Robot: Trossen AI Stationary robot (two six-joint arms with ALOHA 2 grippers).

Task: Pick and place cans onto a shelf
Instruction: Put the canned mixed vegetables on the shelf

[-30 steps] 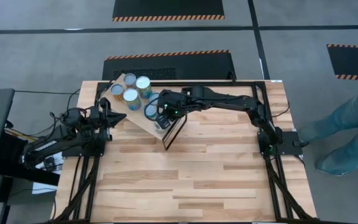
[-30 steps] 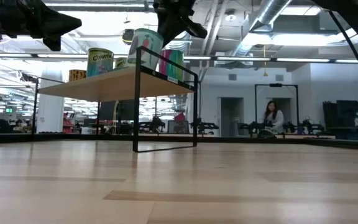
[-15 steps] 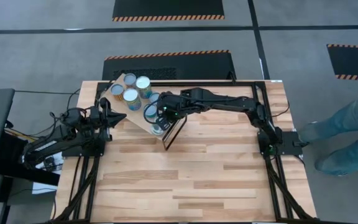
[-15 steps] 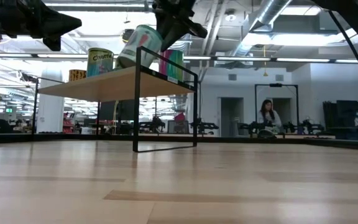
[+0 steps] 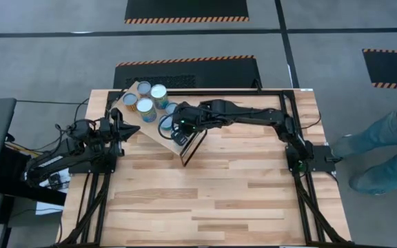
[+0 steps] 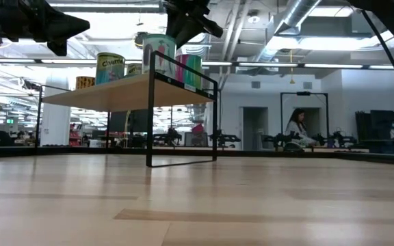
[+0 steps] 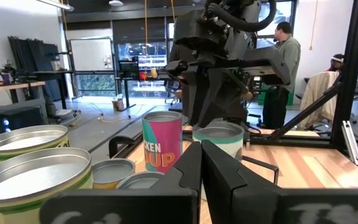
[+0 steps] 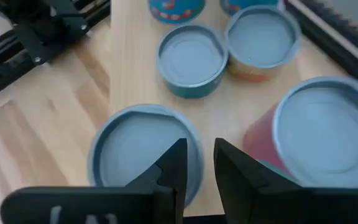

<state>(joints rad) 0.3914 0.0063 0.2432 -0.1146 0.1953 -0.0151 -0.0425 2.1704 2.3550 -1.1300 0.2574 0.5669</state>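
tabletop [image 5: 219,186] in the foreground lies bare, with no tins on the planks in any view. farther back the shelf [image 6: 115,96] carries all the cans [image 5: 143,105] that show, standing upright in a cluster. right gripper [image 5: 178,132] hangs just above the teal can [image 6: 159,49] at the shelf's dark-framed end, fingers slightly parted and closing on it again. left gripper [image 5: 131,131] waits beside the shelf, fingers pressed together, holding nothing. the task looks close to finished.
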